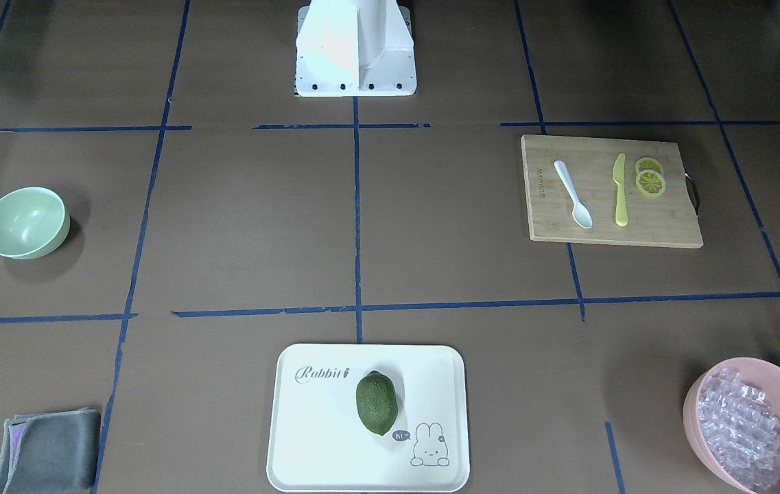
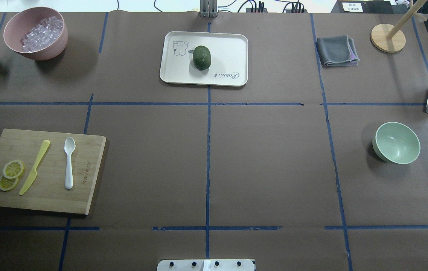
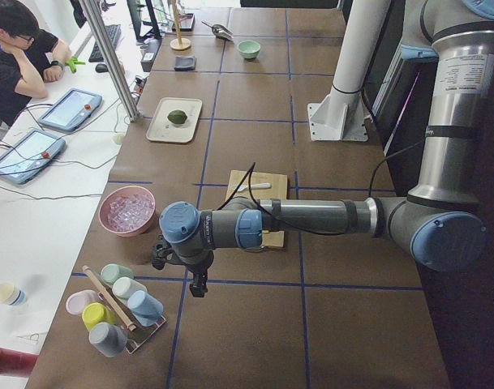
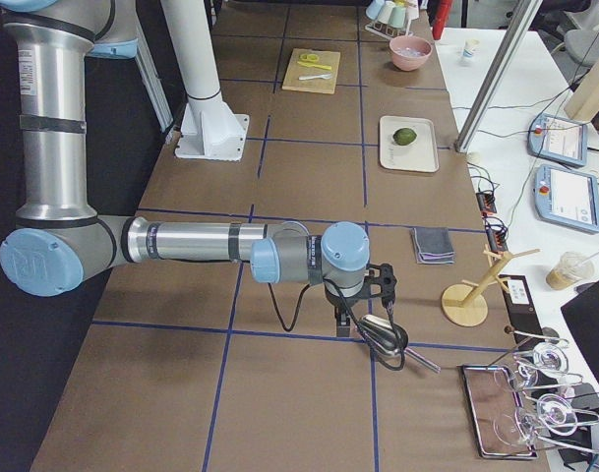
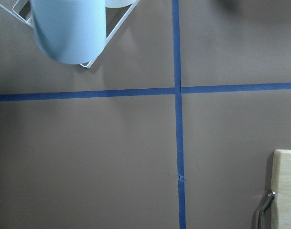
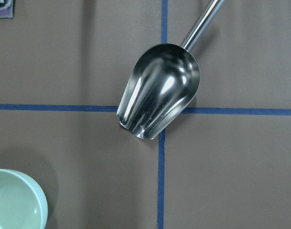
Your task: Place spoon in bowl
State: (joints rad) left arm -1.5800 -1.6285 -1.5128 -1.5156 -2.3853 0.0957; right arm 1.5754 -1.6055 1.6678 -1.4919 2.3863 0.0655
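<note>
The white spoon [image 1: 573, 194] lies on a wooden cutting board [image 1: 636, 233] beside a yellow knife [image 1: 620, 191]; in the overhead view the spoon [image 2: 69, 162] is at the left. The mint-green bowl [image 1: 25, 223] stands empty and upright at the overhead view's right [image 2: 397, 143], and its rim shows in the right wrist view [image 6: 14, 200]. My left gripper [image 3: 197, 285] hangs near the table's left end, beside the board. My right gripper [image 4: 346, 320] hangs over a metal scoop [image 6: 159, 90]. Both grippers are open.
Lemon slices [image 1: 650, 182] lie on the board. A pink bowl of clear cubes [image 2: 35, 34], a white tray [image 2: 229, 49] with a green fruit [image 2: 201, 57], a grey cloth [image 2: 337, 51] and a wooden stand [image 2: 388, 37] line the far side. A cup rack [image 3: 117, 308] stands by the left gripper.
</note>
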